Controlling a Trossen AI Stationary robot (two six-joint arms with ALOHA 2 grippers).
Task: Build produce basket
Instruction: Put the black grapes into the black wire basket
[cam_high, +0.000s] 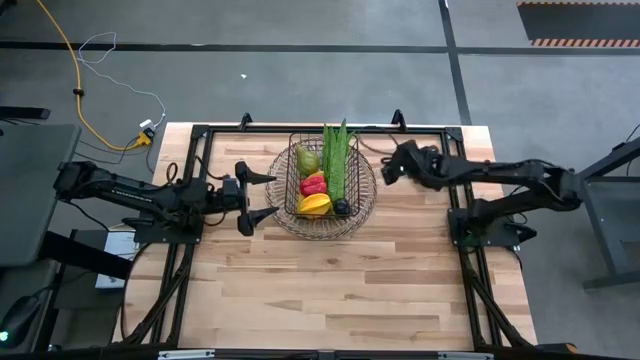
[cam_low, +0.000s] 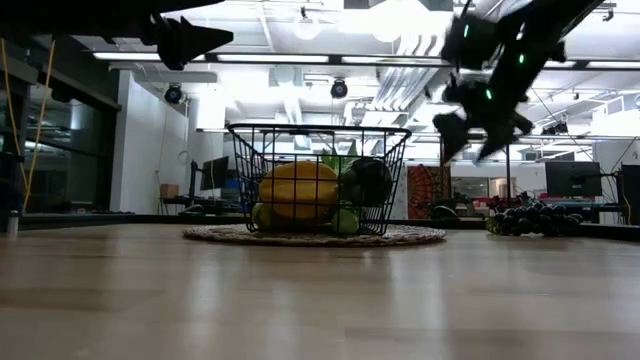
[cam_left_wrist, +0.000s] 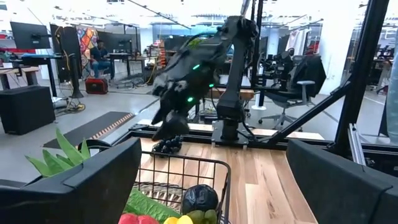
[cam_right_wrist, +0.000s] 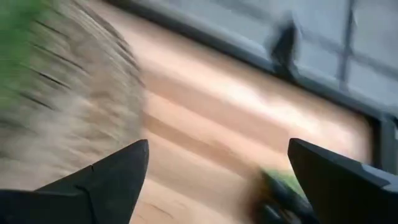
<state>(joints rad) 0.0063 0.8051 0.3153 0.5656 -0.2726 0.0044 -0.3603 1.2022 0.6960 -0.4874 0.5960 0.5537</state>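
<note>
**Two arms flank a filled wire basket on a wooden bench**

Seen from above, a dark wire basket (cam_high: 322, 186) sits on a round woven mat (cam_high: 368, 205) toward the far middle of the bench (cam_high: 330, 290). Inside lie a long green leafy bunch (cam_high: 336, 160), a green pear (cam_high: 307, 160), a red pepper (cam_high: 314, 184), a yellow-orange star fruit (cam_high: 314, 204) and a small dark round fruit (cam_high: 342, 207).

The left end effector (cam_high: 256, 197) hovers just left of the basket, fingers spread wide and holding nothing. The right end effector (cam_high: 392, 168) hangs just right of the basket's far side; its wrist view shows both fingers wide apart and empty above wood and some dark grapes.

The table-level view adds what the overhead view hides: a bunch of dark grapes (cam_low: 527, 219) lies on the bench to the right of the basket, below the raised right end effector. The left wrist view also shows the grapes beyond the basket's rim, under the right arm, and a person (cam_left_wrist: 98, 57) seated far back in the room.
</note>
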